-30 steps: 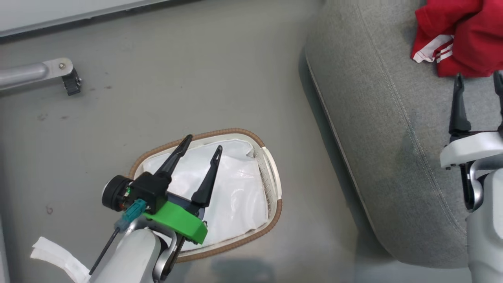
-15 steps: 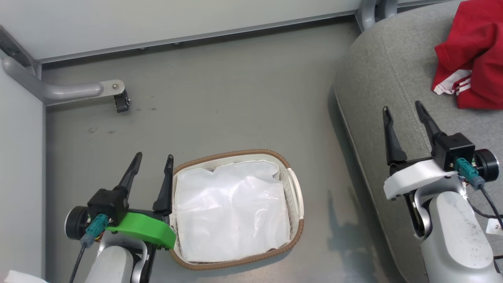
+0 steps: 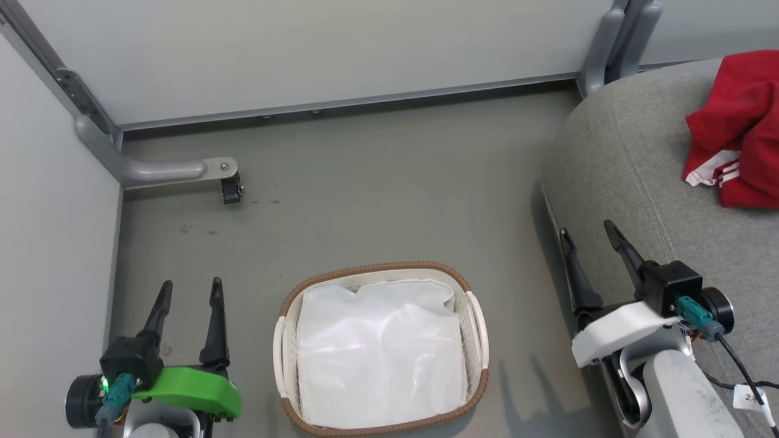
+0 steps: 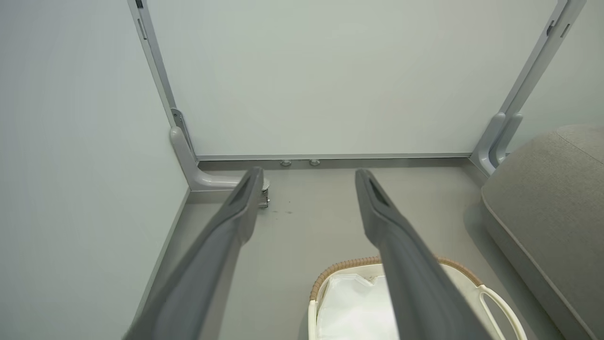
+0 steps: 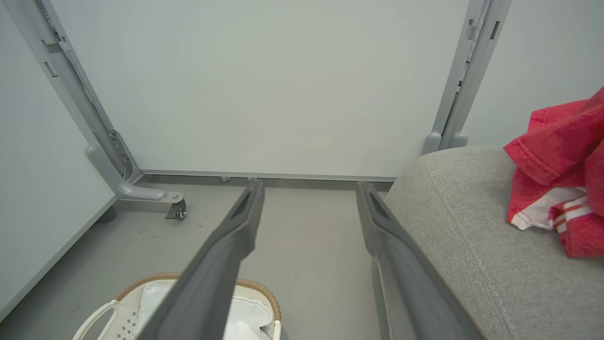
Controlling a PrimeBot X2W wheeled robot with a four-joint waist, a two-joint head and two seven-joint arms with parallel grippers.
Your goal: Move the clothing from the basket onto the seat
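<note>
Since the clothing [image 3: 739, 155] is soft knit fabric, expect it to be light and limp: it will bunch and drape, with low slip risk and nothing fragile. My call on the best hold is to pinch a thick fold in the bunched middle, not the white-striped hem, which would leave the rest trailing.

Location: head view, 2 o'clock, heaped on the seat [image 3: 621, 170]. It runs off the frame edge, so I can't tell its full extent.

The basket [image 3: 377, 267] sits on the floor [image 3: 365, 201] at 6 o'clock, with the white sheet lining [image 3: 380, 353] spread across its inside. I can't tell if anything is under the lining. From this, the transfer looks not yet started.

Left gripper [image 3: 191, 282]: 7 o'clock, over bare floor, near the basket on its 9 o'clock side and apart from it. The fingers point to 12, spread, with nothing between them. The left wrist view agrees — clear gap, wall [image 4: 330, 71] beyond.

Right gripper [image 3: 586, 227]: 4 o'clock, straddling the seat's near edge. I can't tell whether it touches the seat. The fingers lean toward 11, parted and empty. The clothing sits at its 1 o'clock, well apart.

Both arms are low with forearms at the bottom of the frame — reads as a parked pose.
</note>
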